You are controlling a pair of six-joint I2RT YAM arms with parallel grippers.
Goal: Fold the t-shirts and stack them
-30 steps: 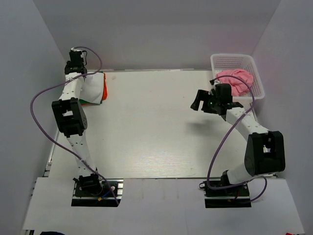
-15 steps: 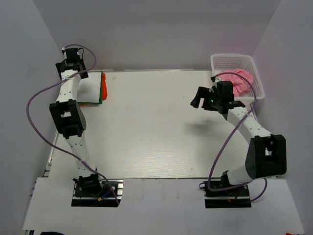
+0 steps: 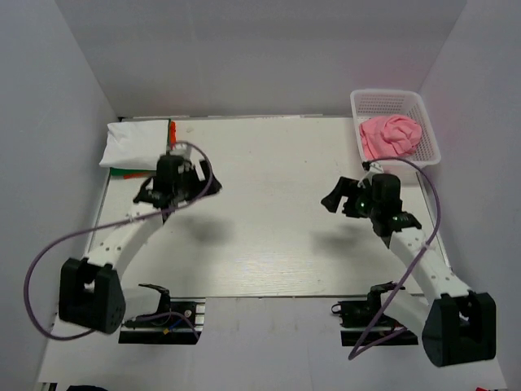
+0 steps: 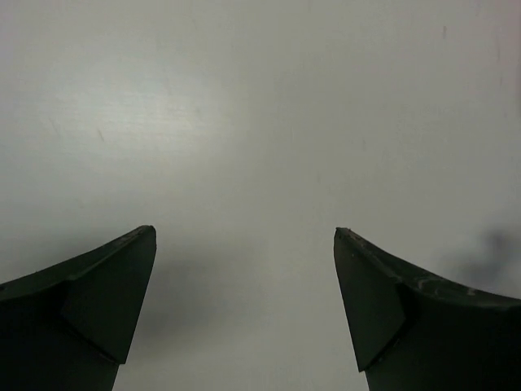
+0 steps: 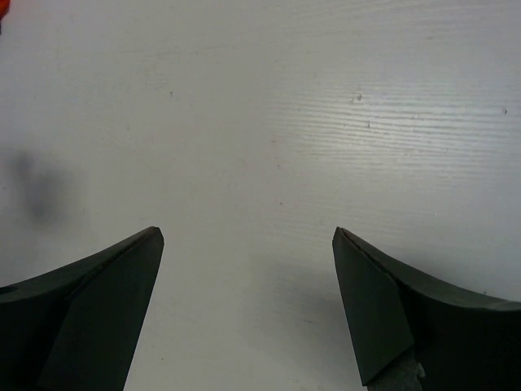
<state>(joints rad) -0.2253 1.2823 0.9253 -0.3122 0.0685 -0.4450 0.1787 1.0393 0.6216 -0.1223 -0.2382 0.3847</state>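
A folded white t-shirt (image 3: 137, 144) lies on top of a stack at the table's far left corner, with an orange edge (image 3: 173, 129) and a green edge (image 3: 122, 170) showing under it. A crumpled pink t-shirt (image 3: 391, 136) lies in the white mesh basket (image 3: 391, 94) at the far right. My left gripper (image 3: 199, 181) is open and empty over bare table, near and to the right of the stack; its wrist view (image 4: 244, 232) shows only table. My right gripper (image 3: 335, 195) is open and empty over bare table, nearer than the basket and to its left (image 5: 248, 232).
Grey walls close in the table (image 3: 269, 228) on the left, back and right. A sliver of orange (image 5: 2, 6) shows in the top left corner of the right wrist view. Purple cables loop beside both arms.
My left arm has pulled away from the stack in the far left corner and swung nearer and to the right. My right gripper has drawn back from the basket toward the near side.
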